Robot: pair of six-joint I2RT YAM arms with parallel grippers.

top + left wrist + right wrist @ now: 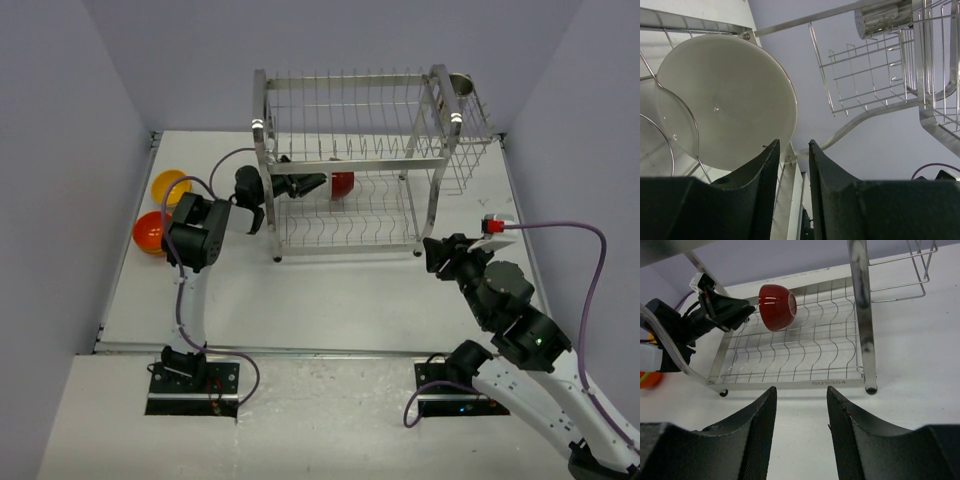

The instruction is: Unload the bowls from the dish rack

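Note:
The dish rack (pixel 350 78) stands at the back middle of the table. A dark red bowl (pixel 342 185) rests on its edge in the lower tier (pixel 805 355). My left gripper (pixel 320 184) reaches into that tier from the left; its tips are just short of the bowl's (pixel 777 306) rim. In the left wrist view the bowl shows as a pale round face (pixel 725 97), partly behind my left finger (pixel 765 170). This gripper (pixel 792 144) is open with nothing in the narrow gap. My right gripper (pixel 801 389) hangs open and empty above the table, in front of the rack's right post (pixel 860 300).
Two bowls sit on the table at the far left, a yellow-orange one (pixel 170 185) and an orange-red one (pixel 150 232). A small metal cup (pixel 461 84) hangs in the rack's wire side basket (pixel 470 150). Grey walls close in on three sides.

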